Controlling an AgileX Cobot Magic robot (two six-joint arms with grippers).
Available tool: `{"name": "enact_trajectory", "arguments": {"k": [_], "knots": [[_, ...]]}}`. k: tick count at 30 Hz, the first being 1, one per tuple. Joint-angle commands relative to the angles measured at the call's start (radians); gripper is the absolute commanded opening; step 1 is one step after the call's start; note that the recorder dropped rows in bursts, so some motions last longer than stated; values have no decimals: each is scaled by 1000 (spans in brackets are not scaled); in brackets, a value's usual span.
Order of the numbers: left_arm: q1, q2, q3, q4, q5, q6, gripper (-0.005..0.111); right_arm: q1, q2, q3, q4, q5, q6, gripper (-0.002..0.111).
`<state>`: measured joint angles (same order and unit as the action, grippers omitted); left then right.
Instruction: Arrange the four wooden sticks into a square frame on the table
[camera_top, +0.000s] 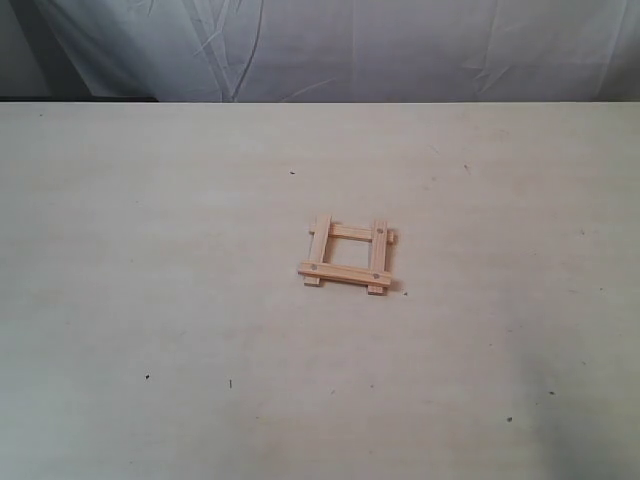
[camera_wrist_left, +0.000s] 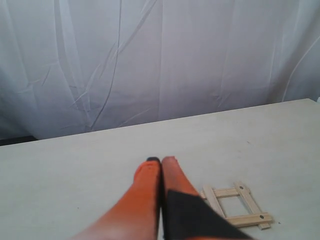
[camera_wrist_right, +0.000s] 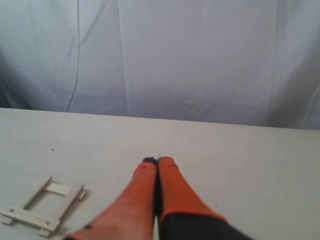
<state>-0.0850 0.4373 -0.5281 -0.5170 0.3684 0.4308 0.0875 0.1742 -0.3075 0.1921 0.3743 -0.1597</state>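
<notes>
The four wooden sticks lie as a small square frame in the middle of the table, corners overlapping and short ends jutting out. The front slat lies on top of the side ones. Neither arm shows in the exterior view. In the left wrist view the frame lies beside my left gripper, whose orange fingers are pressed together with nothing between them. The right wrist view shows the frame off to one side of my right gripper, likewise shut and empty. Both grippers hang above the table, apart from the frame.
A wrinkled grey-white cloth hangs behind the table's far edge. A few tiny dark specks dot the pale tabletop.
</notes>
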Motion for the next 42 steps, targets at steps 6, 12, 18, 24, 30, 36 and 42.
{"name": "enact_trajectory", "arguments": {"k": [6, 12, 18, 24, 30, 36, 42], "knots": [[-7, -5, 4, 6, -3, -3, 0, -16, -103, 130, -23, 28, 0, 0], [-7, -5, 4, 6, -3, -3, 0, -18, -174, 185, -117, 65, 60, 0], [-7, -5, 4, 6, -3, -3, 0, -18, -174, 275, -124, 22, 118, 0], [-7, -5, 4, 6, -3, -3, 0, -18, -174, 308, -137, -13, 119, 0], [-7, -5, 4, 6, -3, -3, 0, -18, -174, 308, -137, -13, 119, 0], [-7, -5, 4, 6, -3, -3, 0, -18, -174, 308, -137, -13, 119, 0], [-5, -65, 19, 81, 6, -4, 0, -18, -174, 308, -137, -13, 119, 0]]}}
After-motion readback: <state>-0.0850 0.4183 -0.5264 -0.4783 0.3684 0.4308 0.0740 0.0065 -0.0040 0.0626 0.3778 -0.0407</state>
